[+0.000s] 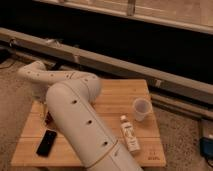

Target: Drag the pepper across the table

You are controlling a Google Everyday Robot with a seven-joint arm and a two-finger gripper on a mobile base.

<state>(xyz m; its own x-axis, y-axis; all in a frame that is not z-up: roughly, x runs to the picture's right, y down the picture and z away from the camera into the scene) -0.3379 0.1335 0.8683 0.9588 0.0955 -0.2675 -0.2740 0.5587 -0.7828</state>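
Note:
The light wooden table [117,97] fills the lower half of the camera view. My thick white arm rises from the bottom edge, bends at an elbow over the table's left end and turns down. The gripper [44,106] hangs at that end, low over the left side of the table and largely hidden by the arm; it stands open. The pepper [48,118] shows as a small dark red-brown sliver on the wood just below the gripper, half covered by the arm. Whether the gripper touches it cannot be made out.
A flat black phone [46,142] lies near the front left corner. A translucent cup [141,109] stands at the right side, and a white bottle [130,135] lies in front of it. A grey rail and a dark wall run behind the table.

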